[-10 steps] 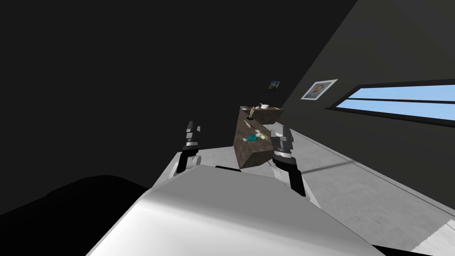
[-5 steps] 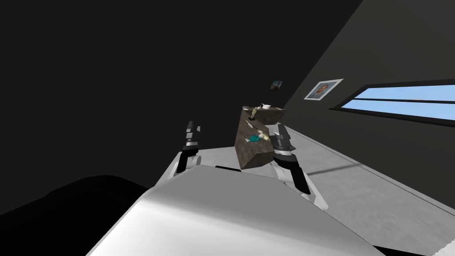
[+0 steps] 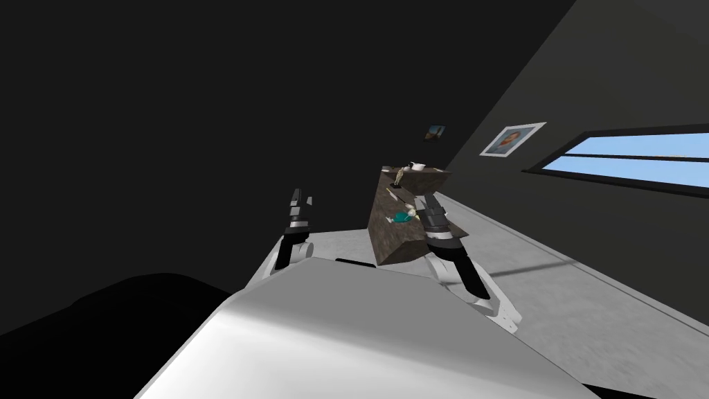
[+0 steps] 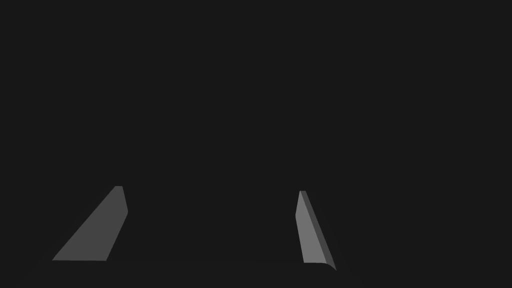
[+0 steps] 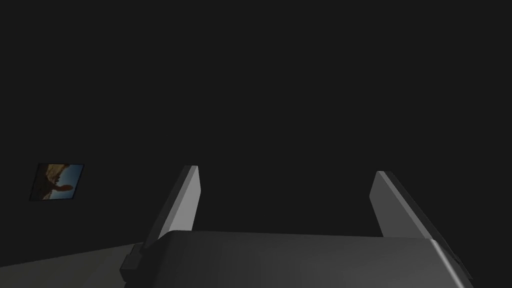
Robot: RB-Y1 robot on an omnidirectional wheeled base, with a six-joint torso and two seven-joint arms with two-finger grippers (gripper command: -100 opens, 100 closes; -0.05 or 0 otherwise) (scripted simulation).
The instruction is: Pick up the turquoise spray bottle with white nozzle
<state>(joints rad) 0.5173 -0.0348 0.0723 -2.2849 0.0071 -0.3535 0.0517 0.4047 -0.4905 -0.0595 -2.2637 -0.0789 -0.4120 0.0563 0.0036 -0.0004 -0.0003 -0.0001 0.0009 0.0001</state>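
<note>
I could read no lettering, number or sign anywhere. The turquoise spray bottle (image 3: pixel 399 217) on the brown counter (image 3: pixel 398 242) was too small for me to make out any label. The larger framed picture (image 3: pixel 513 139) and the smaller framed picture (image 3: pixel 435 131) showed images only.

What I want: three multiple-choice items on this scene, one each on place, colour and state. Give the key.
1. Where is the spray bottle? A. on the brown counter B. on the floor C. on the windowsill
2. What colour is its body? A. red B. turquoise C. yellow
3. How is the right gripper? A. shut on the bottle B. open C. shut on nothing
Key: 1 A, it sits on the counter; 2 B, its body shows turquoise; 3 B, its fingers stand apart, nothing between.
</note>
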